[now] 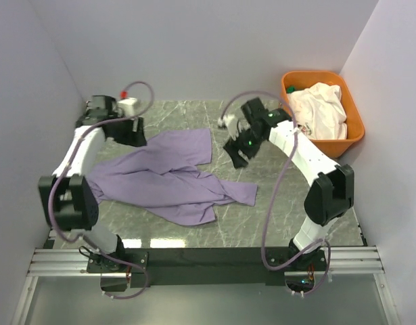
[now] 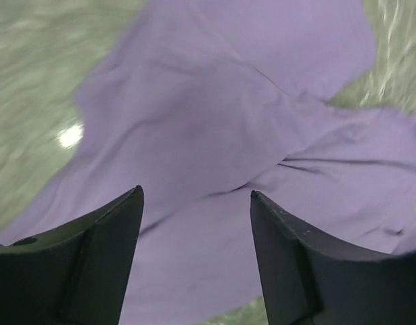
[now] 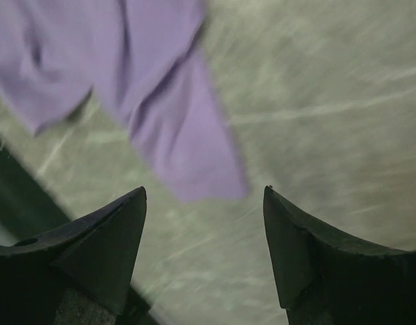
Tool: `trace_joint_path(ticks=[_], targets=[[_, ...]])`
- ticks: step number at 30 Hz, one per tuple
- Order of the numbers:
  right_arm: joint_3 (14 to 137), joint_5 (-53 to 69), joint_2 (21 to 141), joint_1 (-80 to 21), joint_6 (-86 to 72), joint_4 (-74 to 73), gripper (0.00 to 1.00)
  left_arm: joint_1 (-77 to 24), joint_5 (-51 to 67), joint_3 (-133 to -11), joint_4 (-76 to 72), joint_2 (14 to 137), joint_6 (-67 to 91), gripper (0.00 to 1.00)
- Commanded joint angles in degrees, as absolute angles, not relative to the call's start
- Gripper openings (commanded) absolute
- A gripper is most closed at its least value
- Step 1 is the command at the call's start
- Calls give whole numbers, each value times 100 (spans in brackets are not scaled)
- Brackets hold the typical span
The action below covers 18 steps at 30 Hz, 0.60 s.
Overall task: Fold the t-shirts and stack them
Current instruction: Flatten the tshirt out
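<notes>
- Left jaws [image 2: 194,193] – spread wide, gripping nothing – hang directly above the lavender t-shirt [image 1: 167,179], at its far-left part; purple cloth fills the gap between the two fingers in the left wrist view.
- Right jaws [image 3: 204,189], equally wide and empty, hover over bare table [image 1: 241,223] just off the shirt's far-right edge. The cloth lies to their left and nearer the bases, and only a narrow purple tongue reaches toward the gap.
- The shirt sprawls crumpled across the left and middle of the table. Its long axis runs roughly left to right, with one lobe thrown toward the far side and another trailing right along the near side.
- Judged from this, the left arm is the nearer and could drop straight onto cloth, while the right arm would first have to shift left to find an edge.
- The white t-shirt [image 1: 320,108] sits bunched in the orange tub [image 1: 357,125] at the far-right corner, well apart from both jaws and closer to the right arm.
- Only the top view shows the shirt's full outline, the tub and both arms at once. The left wrist view alone shows the creases and overlapping layers under the jaws, though motion blurs the table there, and the right wrist view alone shows that its jaws stand over stone, not fabric.
</notes>
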<state>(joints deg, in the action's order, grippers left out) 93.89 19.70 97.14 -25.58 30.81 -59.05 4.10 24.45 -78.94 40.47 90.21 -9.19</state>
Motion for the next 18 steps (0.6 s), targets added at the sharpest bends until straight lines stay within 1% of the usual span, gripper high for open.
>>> trace_joint_path(ticks=[1,3,5,6,8,9,10,12,16,18], targets=[[8729,2462,9643,-2557,3120,-7022,76,44,2311,-8147,4254,9614,-1880,69],[8404,2303,9572,-2645,3129,-7066,76,44,2250,-8191,4149,9896,-1864,68],[8175,2005,9440,-2803,3120,-6953,75,44,2424,-8331,4174,10141,-1837,68],[7861,1865,9370,-2865,3111,-6874,74,44,2469,-8393,4218,10212,-1802,68],[7473,1427,9176,-3093,3155,-6576,71,44,2566,-8577,4254,10414,-1706,67],[7070,1259,9124,-3172,3181,-6479,70,44,2575,-8630,4254,10476,-1670,67],[6875,1135,9036,-3251,3182,-6347,67,44,2593,-8683,4254,10520,-1644,67],[6419,845,8939,-3445,3164,-5951,64,44,2671,-8841,4280,10643,-1617,67],[5942,449,8886,-3647,3041,-5362,58,44,2681,-8991,4315,10731,-1573,66],[5793,239,8938,-3674,2962,-5020,57,44,2672,-9018,4307,10740,-1582,66]])
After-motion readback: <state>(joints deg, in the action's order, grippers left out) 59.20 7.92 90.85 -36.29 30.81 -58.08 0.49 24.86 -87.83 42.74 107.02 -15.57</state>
